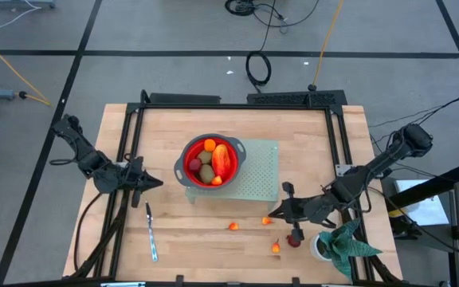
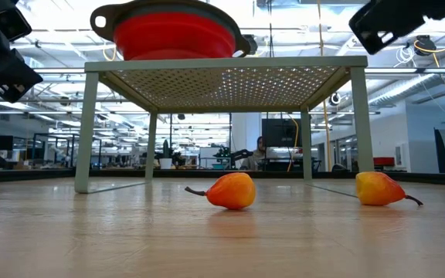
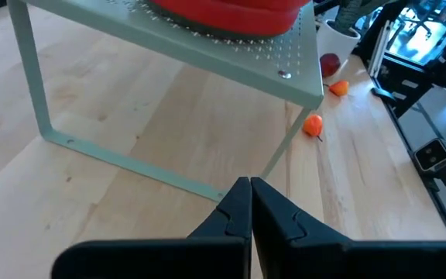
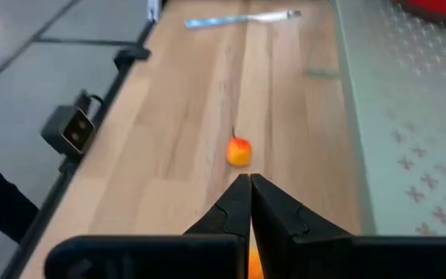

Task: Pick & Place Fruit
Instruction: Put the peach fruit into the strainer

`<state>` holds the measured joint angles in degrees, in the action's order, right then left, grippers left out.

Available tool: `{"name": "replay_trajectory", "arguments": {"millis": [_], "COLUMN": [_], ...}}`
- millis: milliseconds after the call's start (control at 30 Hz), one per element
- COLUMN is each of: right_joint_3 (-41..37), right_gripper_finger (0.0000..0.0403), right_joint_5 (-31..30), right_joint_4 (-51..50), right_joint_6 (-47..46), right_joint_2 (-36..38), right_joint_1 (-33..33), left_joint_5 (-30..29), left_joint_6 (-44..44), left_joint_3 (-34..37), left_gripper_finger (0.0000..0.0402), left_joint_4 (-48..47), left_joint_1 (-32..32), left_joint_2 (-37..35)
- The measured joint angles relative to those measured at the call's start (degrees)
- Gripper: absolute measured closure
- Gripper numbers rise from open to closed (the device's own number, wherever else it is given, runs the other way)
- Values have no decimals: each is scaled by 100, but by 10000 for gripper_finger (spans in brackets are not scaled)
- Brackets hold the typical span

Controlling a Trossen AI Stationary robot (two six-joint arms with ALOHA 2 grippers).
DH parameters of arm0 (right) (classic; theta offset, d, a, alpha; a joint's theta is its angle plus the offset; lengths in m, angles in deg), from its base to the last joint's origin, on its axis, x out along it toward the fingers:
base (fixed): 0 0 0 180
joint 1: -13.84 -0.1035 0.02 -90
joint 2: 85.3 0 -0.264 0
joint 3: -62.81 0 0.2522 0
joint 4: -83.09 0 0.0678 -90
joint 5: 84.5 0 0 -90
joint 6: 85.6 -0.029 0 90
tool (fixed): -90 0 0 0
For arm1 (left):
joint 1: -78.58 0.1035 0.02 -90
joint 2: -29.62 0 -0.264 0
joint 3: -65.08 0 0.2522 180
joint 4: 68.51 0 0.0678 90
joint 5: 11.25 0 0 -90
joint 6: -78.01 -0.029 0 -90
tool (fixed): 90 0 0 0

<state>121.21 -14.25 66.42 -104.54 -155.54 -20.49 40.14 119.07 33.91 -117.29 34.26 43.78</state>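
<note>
A red bowl stands on a pale green perforated stand and holds brownish-green kiwis, a long red-orange piece and orange pieces. On the table lie three tiny orange fruits and a dark red round one. My right gripper is shut and hovers above the middle orange fruit, well off the table. Ahead of it lies another orange fruit. My left gripper is shut and waits left of the stand.
A silver knife lies near the table's front left. A green plant in a white pot stands at the front right, beside the right arm. The stand's legs leave open room beneath it. Bare wood lies in front of the stand.
</note>
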Motion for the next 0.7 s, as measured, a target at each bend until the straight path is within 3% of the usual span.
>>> {"name": "replay_trajectory", "arguments": {"millis": [167,700], "right_joint_3": [0,0], "right_gripper_finger": [399,399], "right_joint_5": [-295,-296], "right_joint_4": [-231,-794], "right_joint_6": [-15,-291], "right_joint_2": [2,3], "right_joint_1": [1,189], "left_joint_5": [-2,-9], "left_joint_6": [-31,-27], "left_joint_3": [0,0], "left_gripper_finger": [399,396], "left_joint_4": [2,4], "left_joint_1": [0,-2], "left_joint_2": [2,2]}}
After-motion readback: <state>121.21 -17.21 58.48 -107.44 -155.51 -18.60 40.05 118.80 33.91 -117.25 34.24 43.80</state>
